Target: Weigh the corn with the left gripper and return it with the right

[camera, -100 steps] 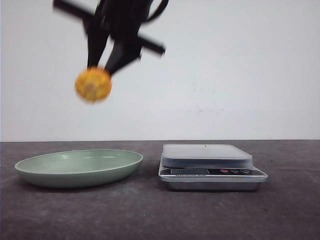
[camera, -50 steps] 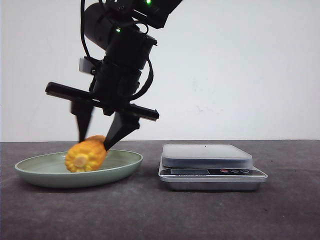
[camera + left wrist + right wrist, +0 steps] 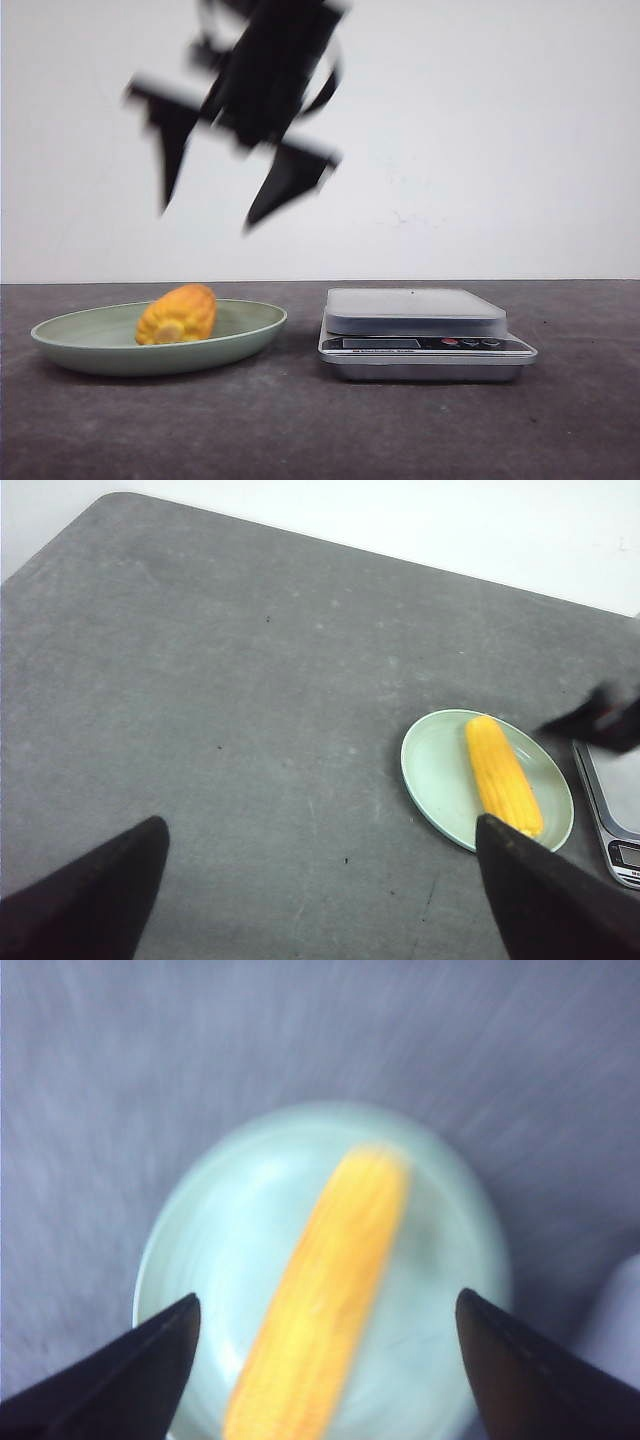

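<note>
Corn [image 3: 178, 314]: you see it lying in the plate [image 3: 70, 335], below the right fingers, touching neither.
Right gripper [image 3: 210, 211]: fingers spread wide, empty, blurred.
Left gripper [image 3: 320, 895]: fingers spread, empty.
Scale [image 3: 425, 332]: beside the plate.

The table [image 3: 300, 430] looks dark grey, matt and a little rough. The green plate [image 3: 250, 335] is smooth with soft shine. The scale [image 3: 420, 345] has a shiny metal-looking body. The corn [image 3: 178, 315] is bumpy.

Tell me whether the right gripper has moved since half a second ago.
Yes. The right gripper has risen, open, well above the green plate, leaving the corn lying in it.
</note>
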